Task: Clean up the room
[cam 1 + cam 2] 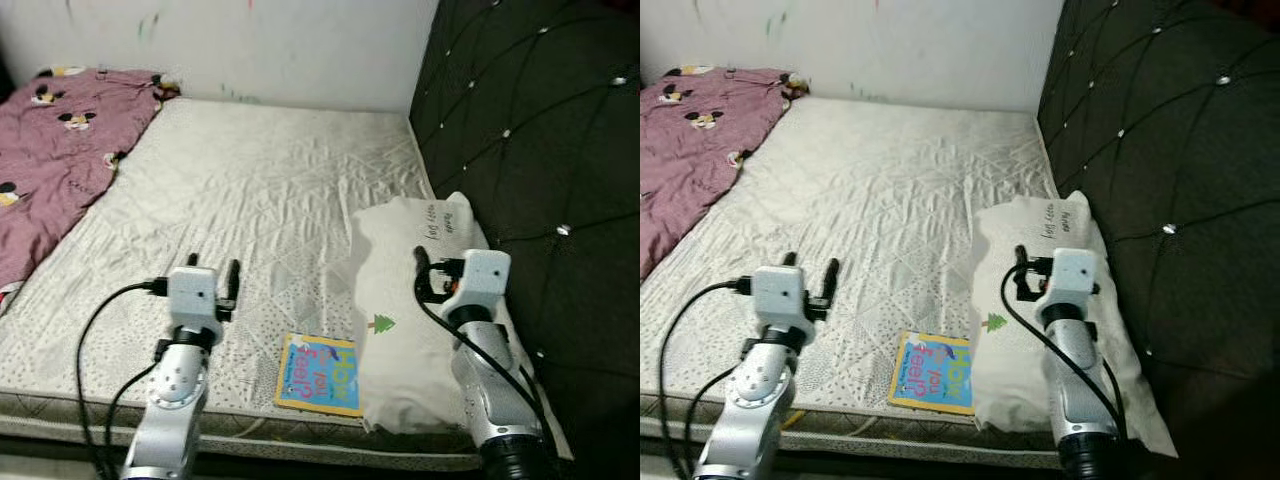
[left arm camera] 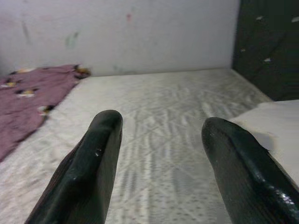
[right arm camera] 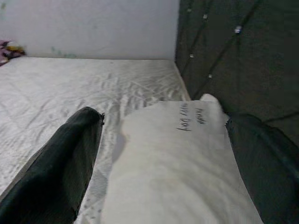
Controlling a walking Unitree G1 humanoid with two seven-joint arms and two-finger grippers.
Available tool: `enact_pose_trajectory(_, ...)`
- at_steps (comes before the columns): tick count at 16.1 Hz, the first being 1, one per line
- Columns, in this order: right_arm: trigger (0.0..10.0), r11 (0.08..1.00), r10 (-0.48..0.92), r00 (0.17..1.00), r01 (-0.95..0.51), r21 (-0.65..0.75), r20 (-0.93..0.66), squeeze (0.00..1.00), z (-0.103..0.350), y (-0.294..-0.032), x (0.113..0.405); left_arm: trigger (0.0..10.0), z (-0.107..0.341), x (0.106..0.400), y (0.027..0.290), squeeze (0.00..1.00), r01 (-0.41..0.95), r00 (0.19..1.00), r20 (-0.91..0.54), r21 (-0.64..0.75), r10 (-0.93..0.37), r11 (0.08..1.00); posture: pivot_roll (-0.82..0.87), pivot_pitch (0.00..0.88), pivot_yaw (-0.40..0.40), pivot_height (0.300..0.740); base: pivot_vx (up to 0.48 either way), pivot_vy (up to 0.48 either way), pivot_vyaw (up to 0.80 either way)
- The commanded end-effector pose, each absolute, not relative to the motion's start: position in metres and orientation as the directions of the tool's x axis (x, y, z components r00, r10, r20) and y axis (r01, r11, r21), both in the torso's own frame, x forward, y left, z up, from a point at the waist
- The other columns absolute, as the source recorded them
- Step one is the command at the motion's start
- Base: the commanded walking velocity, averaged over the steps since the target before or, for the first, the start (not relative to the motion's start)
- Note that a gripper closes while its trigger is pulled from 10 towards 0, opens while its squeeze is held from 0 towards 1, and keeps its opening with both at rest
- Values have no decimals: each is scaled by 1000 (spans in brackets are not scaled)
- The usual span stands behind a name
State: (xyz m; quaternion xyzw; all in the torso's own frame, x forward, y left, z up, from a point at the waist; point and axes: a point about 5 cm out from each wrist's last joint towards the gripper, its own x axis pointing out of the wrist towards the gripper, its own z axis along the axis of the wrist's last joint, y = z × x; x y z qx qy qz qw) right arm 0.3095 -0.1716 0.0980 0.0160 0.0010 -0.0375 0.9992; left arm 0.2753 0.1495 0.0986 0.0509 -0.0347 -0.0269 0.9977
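Observation:
A yellow and blue children's book [image 1: 318, 374] lies flat on the mattress [image 1: 260, 190] near its front edge. A white pillow [image 1: 400, 320] with a small green tree print rests beside it, against the headboard. My left gripper [image 1: 212, 272] hovers open over bare mattress, left of the book, its fingers [image 2: 93, 168] holding nothing. My right gripper [image 1: 440, 272] is open above the pillow [image 3: 173, 158], one finger [image 3: 60, 172] on each side of it in the right wrist view.
A crumpled purple blanket [image 1: 50, 150] with cartoon prints covers the bed's far left side. The black tufted headboard [image 1: 540, 130] rises on the right. A white wall [image 1: 300, 40] closes the far end.

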Motion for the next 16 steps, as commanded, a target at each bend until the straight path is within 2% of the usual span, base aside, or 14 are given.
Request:
enact_pose_trajectory(1, 10000, 995, -87, 996, 87, 40, -16, 0, 96, -173, 309, 10000, 105, 279, 145, 0, 74, 993, 82, 106, -83, 992, -9, 28, -24, 740, 0, 0, 0)
enact_pose_trajectory(3, 10000, 995, -91, 995, 93, 44, -32, 0, 94, -173, 310, 10000, 108, 281, 147, 0, 66, 994, 86, 81, -73, 995, -4, 40, -32, 740, 0, 0, 0)
enact_pose_trajectory(8, 10000, 997, -52, 998, 53, 51, -26, 0, 97, -162, 314, 10000, 109, 283, 144, 0, 97, 992, 79, 38, -99, 995, -5, 63, -52, 740, 0, 0, -755)
enact_pose_trajectory(16, 10000, 999, -18, 999, 20, 40, -32, 0, 97, -154, 318, 10000, 109, 284, 145, 0, 95, 993, 69, 21, -96, 995, -9, 75, -55, 740, 0, 343, -62)
